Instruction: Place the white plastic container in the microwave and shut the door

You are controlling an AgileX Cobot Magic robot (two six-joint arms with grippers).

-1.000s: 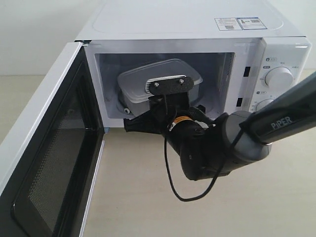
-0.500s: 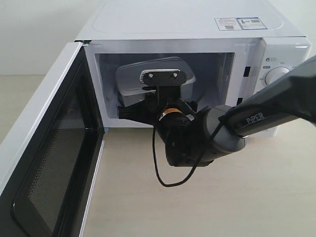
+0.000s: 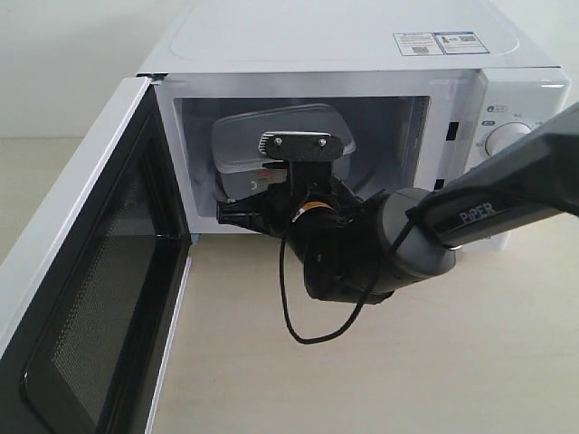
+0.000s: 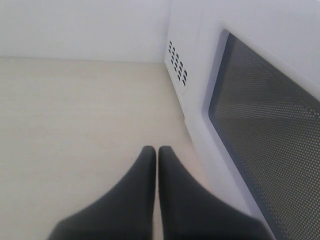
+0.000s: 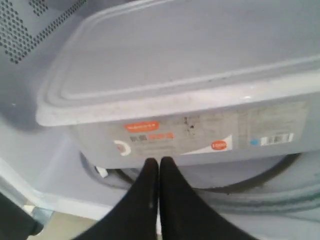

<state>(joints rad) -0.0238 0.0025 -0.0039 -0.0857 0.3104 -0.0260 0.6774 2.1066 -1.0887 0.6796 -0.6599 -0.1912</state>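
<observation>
The white plastic container sits inside the open microwave on the glass turntable, lid up, with its red-marked label facing outward. My right gripper is shut with nothing between its fingers, its tips right at the lower edge of the labelled side. In the exterior view its fingertips are hidden behind the wrist. The door stands wide open to the left. Outside the door, my left gripper is shut and empty, low over the table next to the door's window.
Two round knobs are on the microwave's right panel, partly behind the right arm. A black cable loops below the wrist. Vent holes mark the microwave's side. Beige tabletop lies in front.
The right arm has shifted left and reached further into the cavity. The container has moved a little left and deeper and now lies flatter. The left gripper's earlier state is not shown.
</observation>
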